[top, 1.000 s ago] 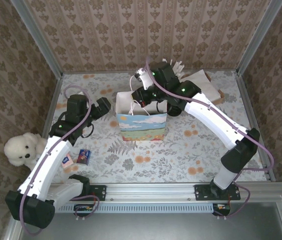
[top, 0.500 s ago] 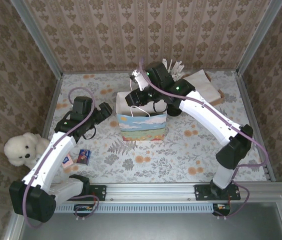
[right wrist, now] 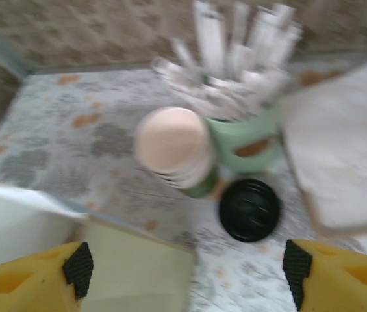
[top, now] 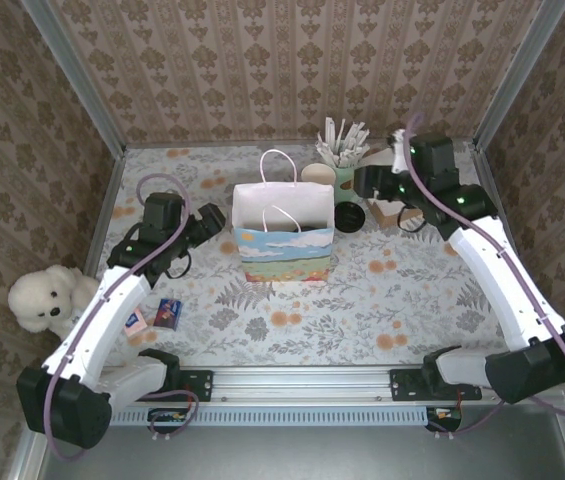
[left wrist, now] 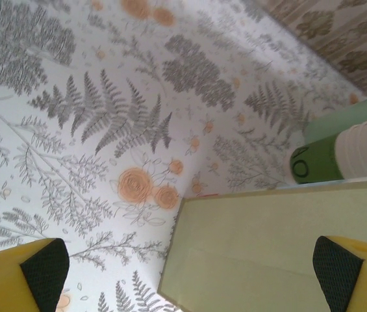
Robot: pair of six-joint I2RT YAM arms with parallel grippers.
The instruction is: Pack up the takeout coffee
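A cream paper cup point(right wrist: 173, 146) with a green band stands beside the green cup of white sticks point(right wrist: 241, 140); the top view has it point(top: 317, 176) just behind the paper bag point(top: 283, 232). The brown carrier point(top: 400, 213) peeks out under my right arm. My right gripper point(top: 362, 183) hangs open right of the bag, near the cup; between its fingers point(right wrist: 188, 273) lie the bag's corner and bare table. My left gripper point(top: 212, 214) is open at the bag's left side, the pale bag wall point(left wrist: 280, 253) in front of it point(left wrist: 189, 270). The bag's inside is white.
A black lid point(right wrist: 249, 209) lies on the table point(top: 382, 290) by the cup. A flat white napkin stack point(right wrist: 345, 162) sits at the right. A white teddy bear point(top: 40, 298) and two small packets point(top: 167, 313) lie at the near left.
My right arm has swung from above the bag's opening back to the right and its jaws have opened. The left arm dipped slightly, still open.
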